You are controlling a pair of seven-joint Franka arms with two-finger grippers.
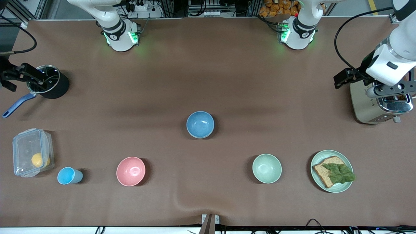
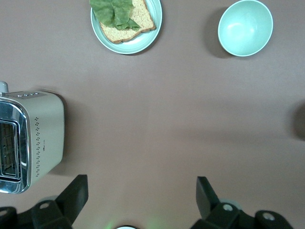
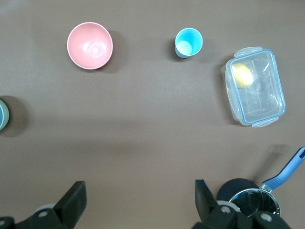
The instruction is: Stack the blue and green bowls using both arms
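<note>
The blue bowl stands upright at the middle of the table, and a second rim shows just under its edge. In the right wrist view only a sliver of this stack shows, with a dull green outer wall, the green bowl. My left gripper hangs open and empty above the toaster at the left arm's end; its own view shows it open too. My right gripper hangs open and empty above the black pot at the right arm's end, also seen open in its own view.
A pale mint bowl, a pink bowl, a small blue cup, a green plate with bread and lettuce, and a clear lidded box line the near side. A toaster and a black pot stand at the ends.
</note>
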